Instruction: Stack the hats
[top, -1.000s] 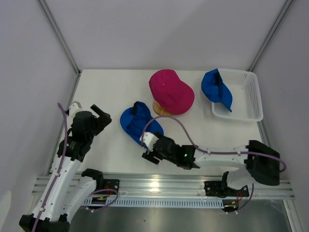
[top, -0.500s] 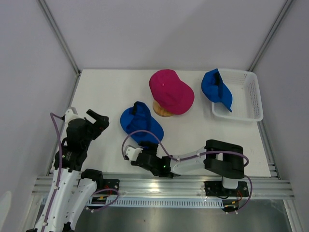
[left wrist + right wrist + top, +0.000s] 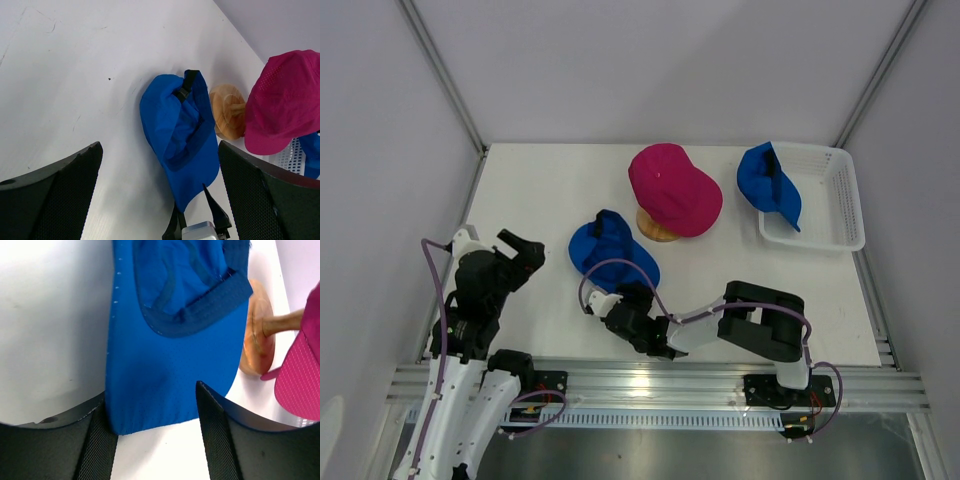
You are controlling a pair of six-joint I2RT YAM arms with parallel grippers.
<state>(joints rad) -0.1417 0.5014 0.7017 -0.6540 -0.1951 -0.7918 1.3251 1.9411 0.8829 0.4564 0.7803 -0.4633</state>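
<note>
Light, floppy blue cap, probably best pinched at its stiffer brim, lying between spread fingers of right gripper; left gripper likewise spread, empty.
</note>
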